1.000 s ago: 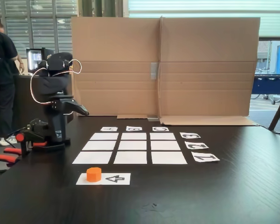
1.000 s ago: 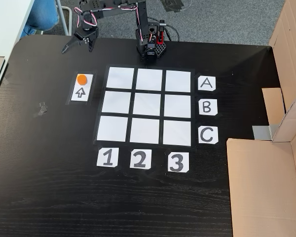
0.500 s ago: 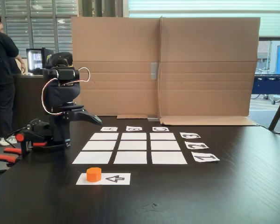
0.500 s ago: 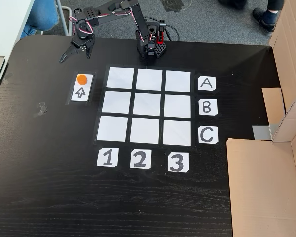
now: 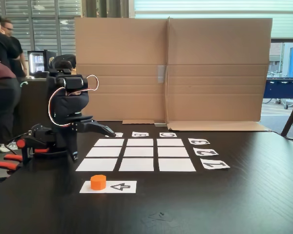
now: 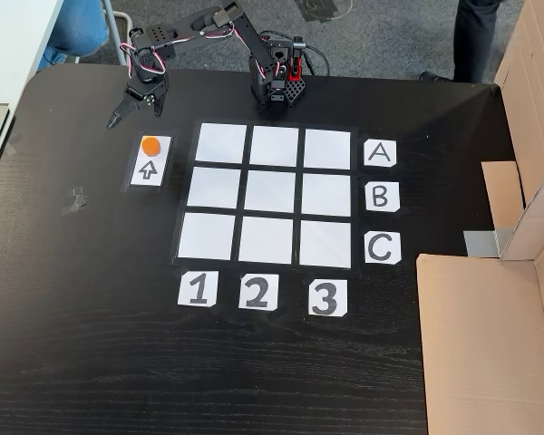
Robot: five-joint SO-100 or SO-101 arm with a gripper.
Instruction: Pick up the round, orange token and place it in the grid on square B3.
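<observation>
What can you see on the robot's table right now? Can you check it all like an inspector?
Surface: black table, dark wood grain.
Job's things: orange token sits on the arrow sheet, beside the grid; square B3 is blank.
Clutter: letter cards and number cards by the grid; cardboard wall at one table edge.
Gripper: gripper hangs above the table near the token, jaws open, holding nothing.
Cables: white wire loop on the arm.
Surroundings: people standing behind the table.

bare dark table (image 6: 91, 272) surrounds the grid (image 6: 270, 193); cardboard wall (image 5: 171, 68) bounds one side.
</observation>
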